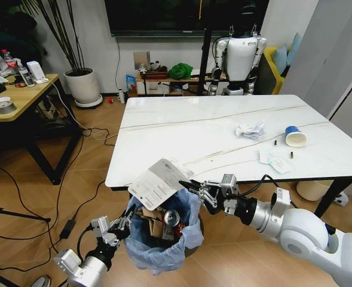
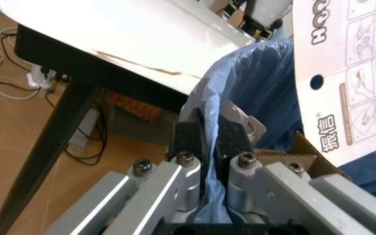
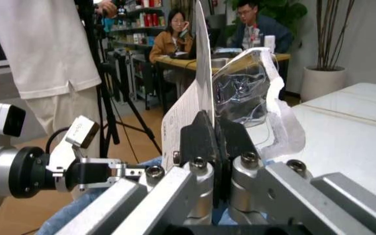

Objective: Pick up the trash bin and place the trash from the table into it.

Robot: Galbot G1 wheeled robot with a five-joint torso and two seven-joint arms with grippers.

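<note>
The trash bin [image 1: 161, 239], lined with a crinkled light-blue bag [image 2: 240, 83], hangs off the floor just in front of the table's [image 1: 223, 119] near-left corner. My left gripper [image 1: 123, 223] is shut on its rim, the fingers [image 2: 191, 142] pinching the bag. Brown cardboard [image 1: 152, 226] and a crushed red can [image 1: 171, 218] lie inside. My right gripper [image 1: 192, 189] is shut on a white printed sheet [image 1: 159, 182] that stands tilted over the bin's mouth, together with a clear wrapper [image 3: 244, 90]. On the table lie crumpled white paper [image 1: 250, 130], a blue-and-white cup [image 1: 294, 136] and small white wrappers [image 1: 276, 162].
A plain cream bin [image 1: 310, 190] stands under the table's right side. A tan wooden desk [image 1: 20, 95] is at the left, with cables [image 1: 74, 197] across the floor between. Another robot [image 1: 240, 57] and a potted plant [image 1: 83, 84] stand by the far wall.
</note>
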